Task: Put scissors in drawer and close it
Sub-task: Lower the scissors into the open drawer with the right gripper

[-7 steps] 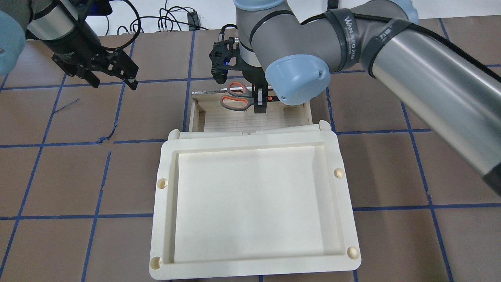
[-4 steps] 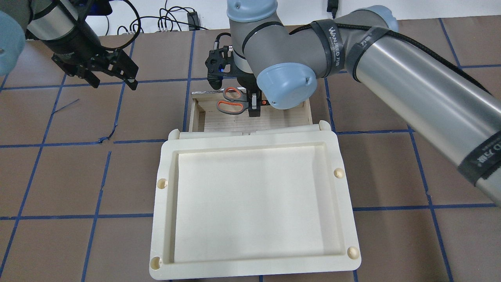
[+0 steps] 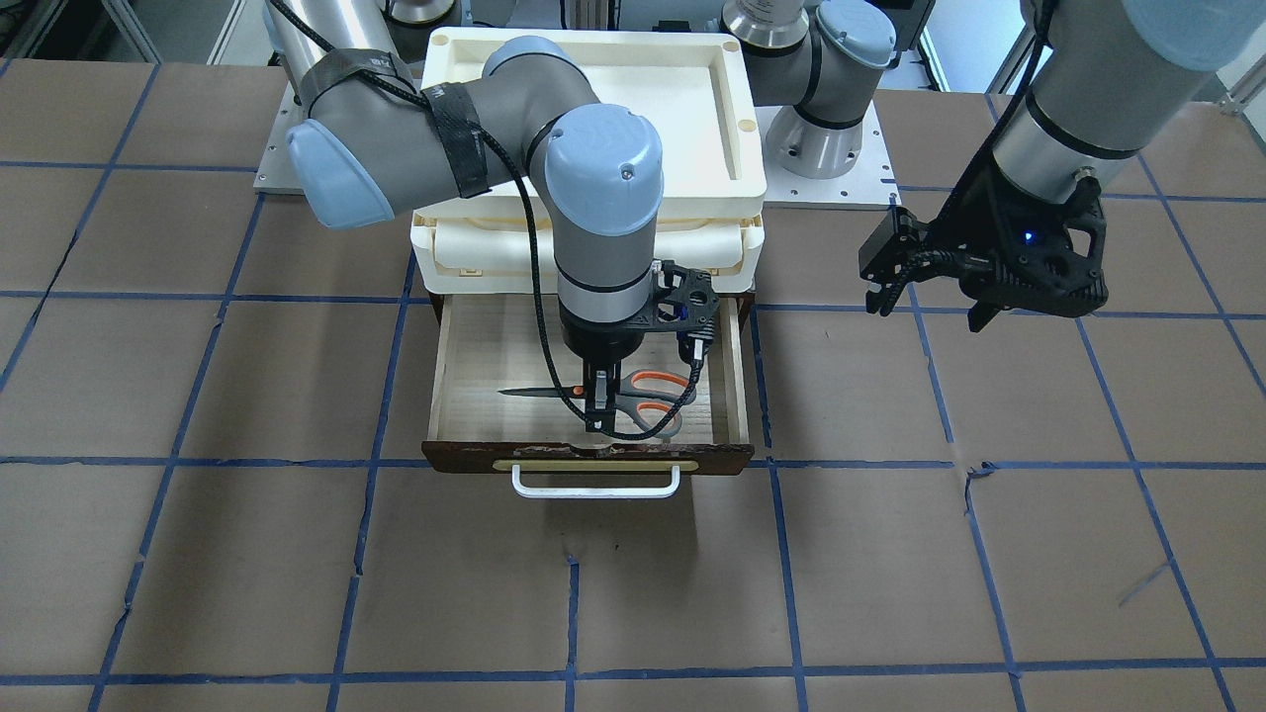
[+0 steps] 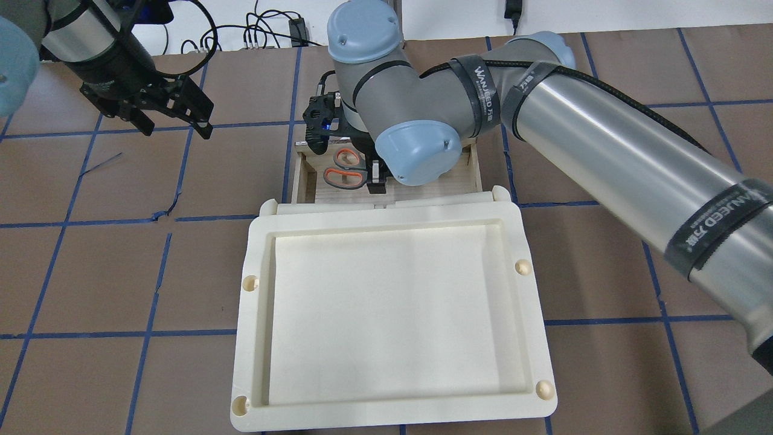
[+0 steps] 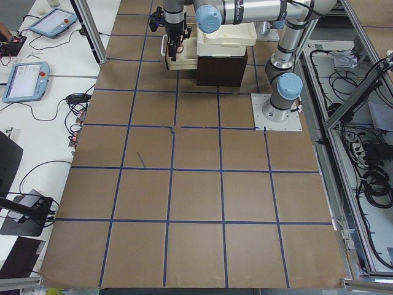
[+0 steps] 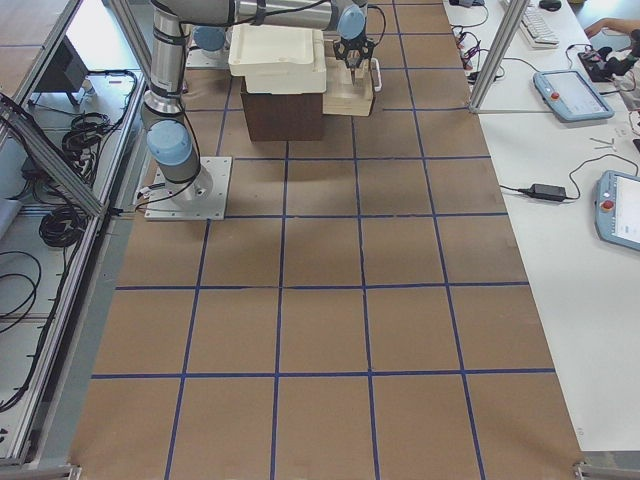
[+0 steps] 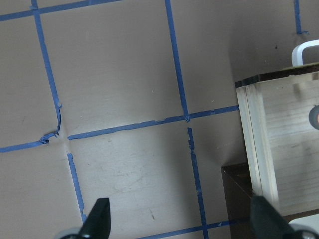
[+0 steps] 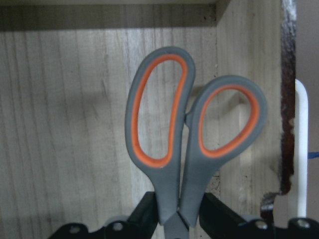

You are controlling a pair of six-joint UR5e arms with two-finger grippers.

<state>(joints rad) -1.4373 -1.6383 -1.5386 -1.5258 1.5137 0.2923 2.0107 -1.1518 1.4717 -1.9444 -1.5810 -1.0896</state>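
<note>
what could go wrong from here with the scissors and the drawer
The right gripper is shut on the scissors inside the open drawer. I can't tell if they touch the floor, so a release might let them drop and skid. Pushing the drawer shut before the gripper lifts clear could jam it against the cream tray unit.

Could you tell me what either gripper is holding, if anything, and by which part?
The right gripper holds the scissors by the neck, where the handle loops meet. The left gripper is open and empty.
</note>
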